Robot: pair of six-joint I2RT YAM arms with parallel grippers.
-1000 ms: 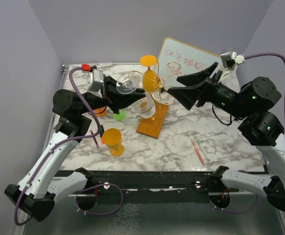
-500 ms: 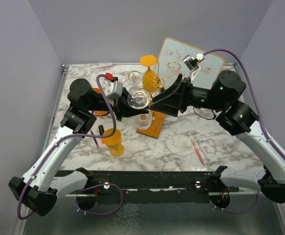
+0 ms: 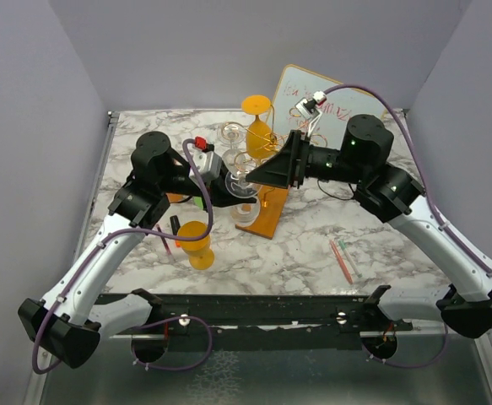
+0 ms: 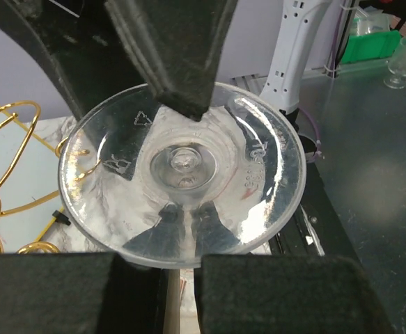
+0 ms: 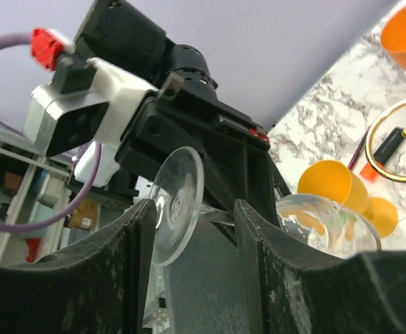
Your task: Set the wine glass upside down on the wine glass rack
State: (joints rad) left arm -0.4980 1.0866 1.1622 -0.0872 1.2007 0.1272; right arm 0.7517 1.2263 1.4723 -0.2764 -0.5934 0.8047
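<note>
Room: lilac walls (image 3: 26, 126) are seen on three sides of the table.
Table (image 3: 381, 228): a white top veined in grey like marble.
Orange glass (image 3: 197, 239): stood upright on the marble at the front left.
Left gripper (image 4: 181, 259): closed tight on the wine glass (image 4: 182, 167), close by its foot.
Wine glass: clear, held in the air between the two grippers, at the left side of the wine glass rack (image 3: 269, 211) and close against its gold wires. Whether it touches them cannot be told.
Wine glass rack: gold scrolls are set on an orange-brown wooden base at mid-table. Its middle is hidden from above by both grippers. A second orange glass (image 3: 257, 108) is carried foot-up at its far side. A small clear glass (image 3: 230, 132) is seen just left of that.
Right gripper (image 5: 194, 209): its jaws are parted and set either side of the glass's foot. Whether the fingers press on it cannot be told. In the left wrist view, the upper part of the foot is crossed by one of these fingers.
Whiteboard (image 3: 292, 89): propped at the far right, marked with red scribble, partly covered by the right arm (image 3: 397, 190).
Pens (image 3: 343, 257): one red and one green, laid side by side on the marble at the front right.
</note>
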